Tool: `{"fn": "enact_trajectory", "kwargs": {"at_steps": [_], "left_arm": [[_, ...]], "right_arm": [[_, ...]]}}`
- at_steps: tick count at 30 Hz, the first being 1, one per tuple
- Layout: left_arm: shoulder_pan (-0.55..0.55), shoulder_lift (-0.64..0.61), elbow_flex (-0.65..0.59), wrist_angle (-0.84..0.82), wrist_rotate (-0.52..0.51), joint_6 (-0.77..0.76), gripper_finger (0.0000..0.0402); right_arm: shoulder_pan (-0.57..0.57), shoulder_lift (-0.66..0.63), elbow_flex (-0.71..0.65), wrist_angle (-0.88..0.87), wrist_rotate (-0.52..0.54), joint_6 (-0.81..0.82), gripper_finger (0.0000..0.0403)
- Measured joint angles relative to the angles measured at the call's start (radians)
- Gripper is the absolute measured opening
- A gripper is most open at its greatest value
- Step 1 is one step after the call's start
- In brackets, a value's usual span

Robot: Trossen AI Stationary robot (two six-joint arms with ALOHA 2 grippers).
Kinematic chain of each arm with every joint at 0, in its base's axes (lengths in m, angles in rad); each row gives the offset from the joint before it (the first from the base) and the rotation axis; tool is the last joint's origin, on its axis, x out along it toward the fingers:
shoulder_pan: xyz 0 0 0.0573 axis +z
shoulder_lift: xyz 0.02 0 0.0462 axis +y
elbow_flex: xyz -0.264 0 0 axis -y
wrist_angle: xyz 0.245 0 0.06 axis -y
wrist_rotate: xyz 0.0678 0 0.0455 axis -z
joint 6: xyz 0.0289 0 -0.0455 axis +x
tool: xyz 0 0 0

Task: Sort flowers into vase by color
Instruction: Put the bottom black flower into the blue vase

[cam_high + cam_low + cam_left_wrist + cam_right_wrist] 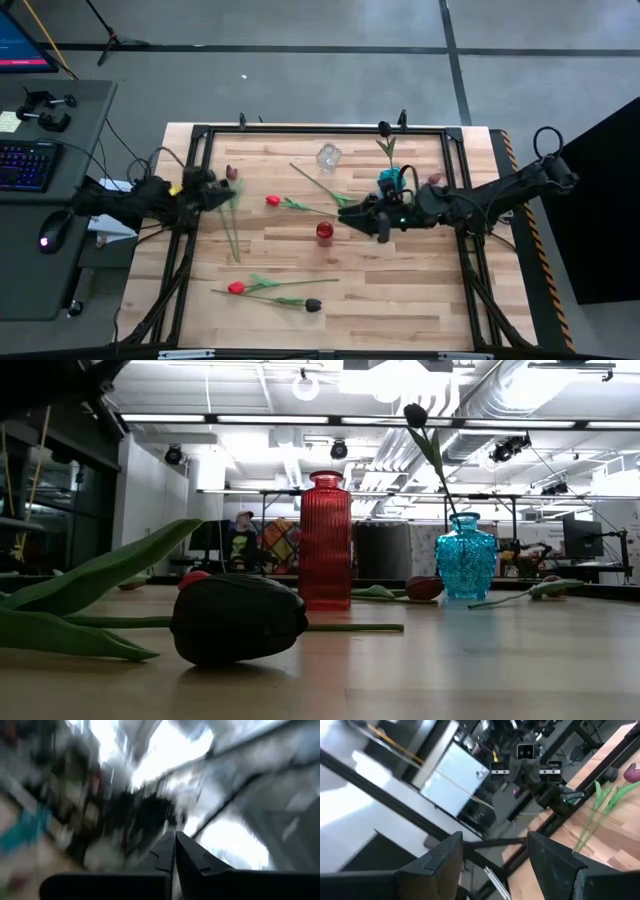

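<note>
The high camera is looking straight down on the whole wooden tabletop, while the low camera is sitting at tabletop height, looking level across it with a near-black tulip head very close. Both are sharing the red vase and blue vase. The right wrist camera is facing across the tabletop toward the left arm; the left wrist camera is pointing upward, blurred.

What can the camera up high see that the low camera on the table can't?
Only the high view shows both arms: the left gripper shut on nothing, the right gripper open, plus a clear vase. Only the low view shows the ceiling lights and a person far behind. Both show the red vase, the blue vase and the dark tulip.
</note>
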Motion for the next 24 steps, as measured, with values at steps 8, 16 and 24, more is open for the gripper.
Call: {"fn": "enact_trajectory", "kwargs": {"at_steps": [8,16,24], "left_arm": [[-0.112,0.468,0.492,-0.812,0.294,0.255,0.0087],[-0.358,0.886,0.609,-0.901,0.317,0.365,0.0180],[-0.492,1.258,0.695,-0.764,0.249,0.396,0.0195]], "right_arm": [[0.024,0.016,0.172,-0.341,-0.048,-0.075,0.0209],[0.104,0.011,0.259,-0.605,-0.056,-0.086,0.0209],[0.256,0.000,0.260,-0.867,0.018,0.057,0.0209]]}}
